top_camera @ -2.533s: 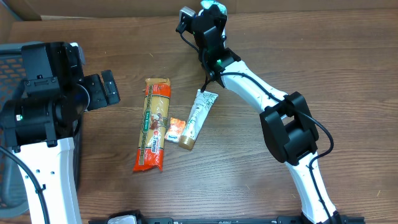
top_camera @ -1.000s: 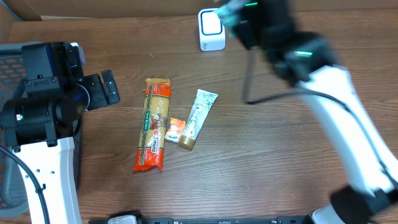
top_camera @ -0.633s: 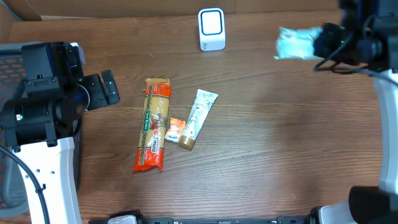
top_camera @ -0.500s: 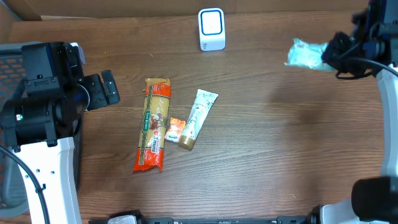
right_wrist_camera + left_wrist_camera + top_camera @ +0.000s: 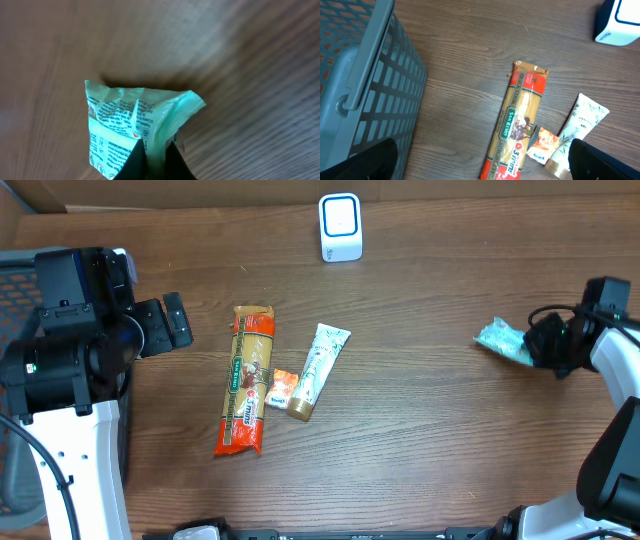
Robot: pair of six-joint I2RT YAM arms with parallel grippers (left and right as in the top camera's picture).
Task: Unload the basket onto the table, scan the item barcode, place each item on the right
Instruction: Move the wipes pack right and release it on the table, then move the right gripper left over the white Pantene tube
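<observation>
Your right gripper point(image 5: 532, 347) has swung away from the scanner point(image 5: 341, 226) to the table's right side and now sits lower, its fingers pinched on the teal packet point(image 5: 498, 338). Your left gripper point(image 5: 170, 322) stays beside the basket point(image 5: 370, 85), fingers wide apart.

The table point(image 5: 420, 430) is surfaced in brown wood grain, smooth with a faint sheen. The basket point(image 5: 365, 100) at its left edge is moulded in grey matt plastic lattice. The pasta packet point(image 5: 247, 380) is wrapped in glossy clear and red film. The tube point(image 5: 318, 365) is printed satin plastic with a shiny gold cap point(image 5: 299, 409). The scanner point(image 5: 341, 227) at the far edge is cased in smooth white plastic. The teal packet point(image 5: 503, 340) near the right edge is made of thin, crinkled, glossy film.
</observation>
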